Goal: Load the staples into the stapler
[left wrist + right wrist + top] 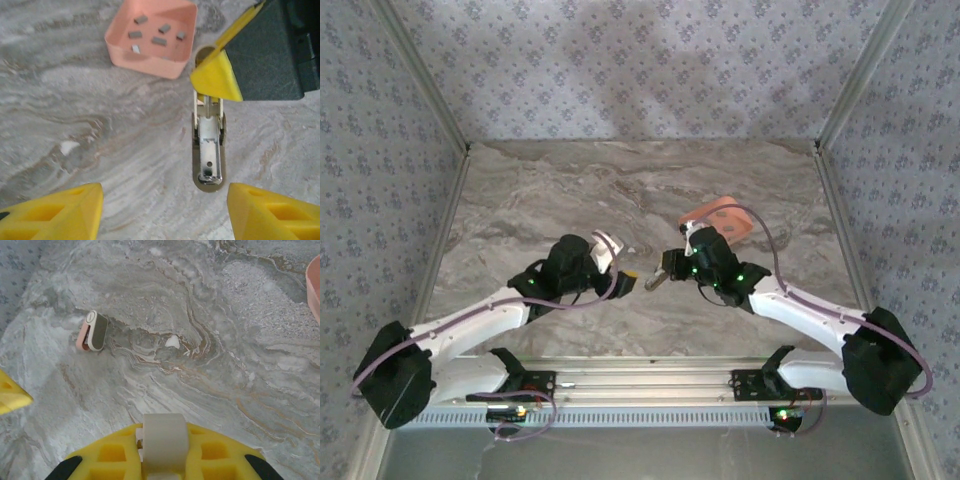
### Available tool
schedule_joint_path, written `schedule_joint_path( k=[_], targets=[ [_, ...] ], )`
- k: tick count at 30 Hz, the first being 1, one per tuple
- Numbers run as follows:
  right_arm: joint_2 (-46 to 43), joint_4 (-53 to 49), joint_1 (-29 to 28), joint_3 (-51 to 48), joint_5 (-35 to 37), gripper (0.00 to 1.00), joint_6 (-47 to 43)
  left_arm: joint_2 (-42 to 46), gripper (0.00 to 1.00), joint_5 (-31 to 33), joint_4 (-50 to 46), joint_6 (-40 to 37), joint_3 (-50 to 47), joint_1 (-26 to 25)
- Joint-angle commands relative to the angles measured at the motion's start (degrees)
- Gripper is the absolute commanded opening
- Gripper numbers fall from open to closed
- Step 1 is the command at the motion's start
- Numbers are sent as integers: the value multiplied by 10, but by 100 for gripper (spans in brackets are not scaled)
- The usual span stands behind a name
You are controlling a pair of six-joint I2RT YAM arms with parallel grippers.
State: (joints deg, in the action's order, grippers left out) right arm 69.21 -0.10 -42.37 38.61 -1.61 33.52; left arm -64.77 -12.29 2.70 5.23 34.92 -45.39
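Staples (159,41): several short grey strips, loose on the floor of the pink tray (150,62), upper centre of the left wrist frame, scattered and not touching.
Handling, judged: light and stiff, but likely brittle along the glued seam (a hard pinch could snap a strip). Probably slick on the tray floor. Best taken across the narrow width at mid-length, one strip at a time.

Stapler (207,150): opened, right of centre in that frame, just below the tray's lower right corner. The bare metal channel faces up and looks empty. Its base is held clear of the marble table (100,125).

Right gripper (162,432): clenched on the stapler's cream-coloured end, bottom centre of its own frame.
Left gripper (165,192): jaws spread wide with nothing between them, over bare table below the tray.

Views: the left wrist frame gives the strips inside the tray and the open channel. The right wrist frame gives the grip close up, plus a small pink-and-grey object (94,331) at upper left (identity unclear). The top view gives both arms meeting mid-table, with the tray behind the right wrist.
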Motion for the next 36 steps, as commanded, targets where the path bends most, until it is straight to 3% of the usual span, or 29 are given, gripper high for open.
schedule_joint_path(
  k=[1,10,23,30,36],
  targets=[
    [8,4,-10,22,15,12,-23,-25,66,5,2,36,17,-18],
    [1,63,-10,-2,-31,12,-27,-112,66,-4,24,59,58,-47],
    [-7,85,-5,-12,-65,12,-31,-136,61,6,86,112,58,-47],
    [-10,97,-6,-15,-74,12,-28,-146,54,4,97,117,61,-47],
    [-12,100,-6,-14,-79,12,-26,-150,35,4,107,118,56,-47]
  ],
)
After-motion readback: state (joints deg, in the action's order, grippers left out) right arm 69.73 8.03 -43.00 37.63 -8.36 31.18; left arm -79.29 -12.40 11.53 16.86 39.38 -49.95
